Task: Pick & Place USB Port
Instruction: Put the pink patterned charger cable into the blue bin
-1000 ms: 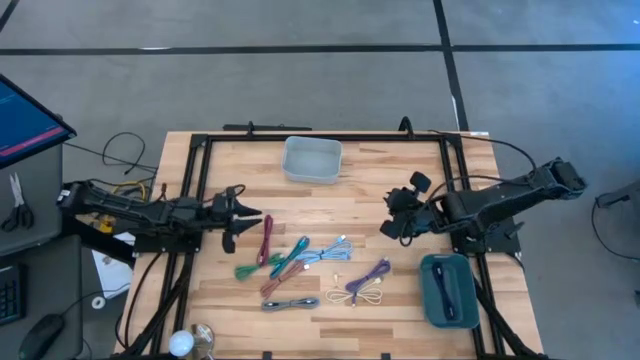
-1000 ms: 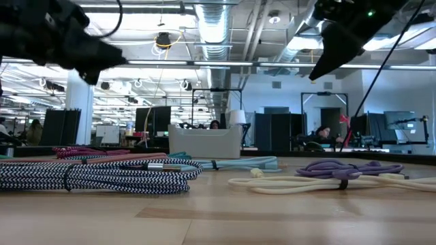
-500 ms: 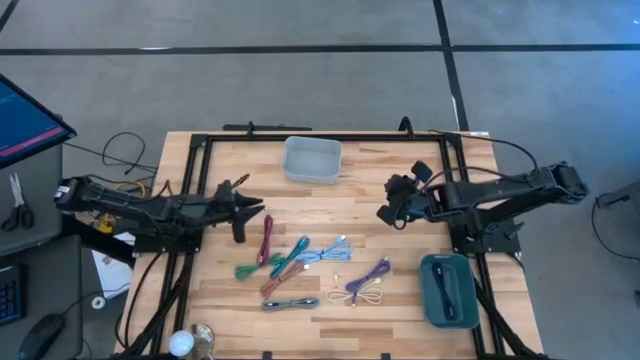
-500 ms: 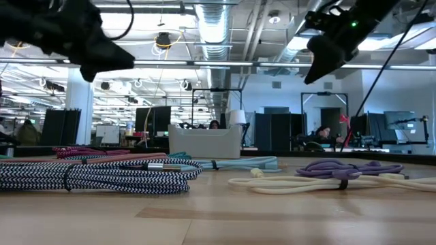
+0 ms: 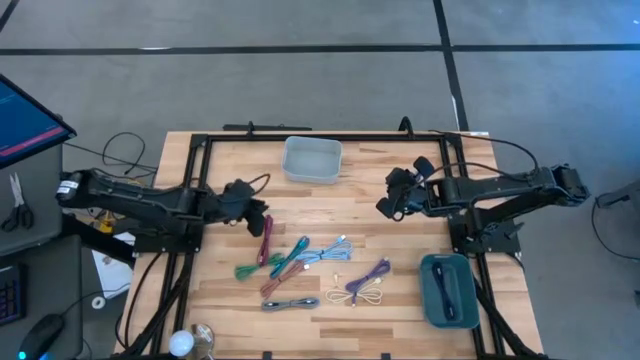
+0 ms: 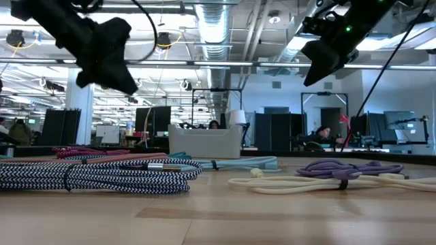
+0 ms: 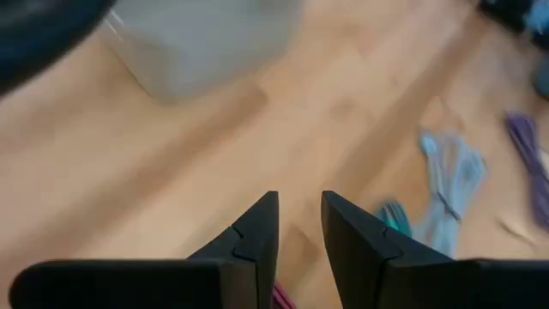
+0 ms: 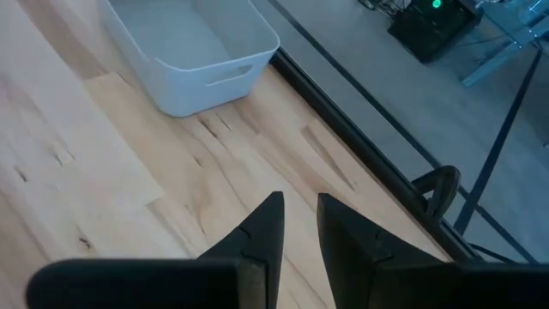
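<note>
Several coiled USB cables lie flat on the wooden table's middle: a maroon one (image 5: 266, 240), a green one (image 5: 245, 269), a light blue one (image 5: 326, 252), a purple one (image 5: 371, 274) and a braided grey one (image 5: 290, 303). My left gripper (image 5: 256, 214) hovers just left of and above the maroon cable, open by a narrow gap (image 7: 300, 206) with nothing in it. My right gripper (image 5: 383, 207) hangs above bare wood right of centre, also narrowly open (image 8: 300, 202) and empty. Both show high above the table in the low view: left gripper (image 6: 112, 75), right gripper (image 6: 317, 68).
A white bin (image 5: 312, 159) stands at the far edge's middle, also in the right wrist view as the white bin (image 8: 184, 47). A dark teal bin (image 5: 447, 290) with something dark inside sits at the near right. Black frame rails (image 5: 200, 180) run along the table's sides.
My left gripper has lowered and moved toward the table's right, closer to the maroon cable, rolling and tipping further downward as it went. My right gripper has swung a little toward the far edge. The cables have stayed where they were.
</note>
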Robot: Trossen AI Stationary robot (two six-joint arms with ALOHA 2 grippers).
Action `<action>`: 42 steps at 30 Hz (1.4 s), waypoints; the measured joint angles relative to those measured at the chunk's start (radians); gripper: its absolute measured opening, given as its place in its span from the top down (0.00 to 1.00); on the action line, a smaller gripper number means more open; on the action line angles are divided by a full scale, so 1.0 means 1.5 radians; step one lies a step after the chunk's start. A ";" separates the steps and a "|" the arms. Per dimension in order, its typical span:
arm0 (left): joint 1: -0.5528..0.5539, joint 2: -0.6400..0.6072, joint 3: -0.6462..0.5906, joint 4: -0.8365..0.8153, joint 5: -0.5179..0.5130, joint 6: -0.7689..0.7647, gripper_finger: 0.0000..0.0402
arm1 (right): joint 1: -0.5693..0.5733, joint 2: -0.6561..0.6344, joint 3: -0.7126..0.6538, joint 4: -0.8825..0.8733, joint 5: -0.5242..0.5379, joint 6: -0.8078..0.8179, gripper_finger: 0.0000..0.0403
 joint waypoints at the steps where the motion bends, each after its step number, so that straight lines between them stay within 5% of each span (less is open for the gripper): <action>1: 0.005 0.011 0.000 0.001 0.039 -0.007 0.78 | 0.000 0.000 0.000 -0.002 0.000 0.000 0.84; 12: 0.004 0.117 0.000 0.034 0.306 0.019 0.78 | 0.000 0.000 0.000 -0.003 0.000 0.000 0.84; 24: 0.020 0.200 0.000 0.034 0.302 -0.078 0.78 | 0.001 0.000 0.000 -0.002 -0.002 0.000 0.84; 42: 0.113 0.239 0.000 0.022 0.305 -0.004 0.77 | 0.001 0.000 -0.001 -0.002 -0.003 0.000 0.84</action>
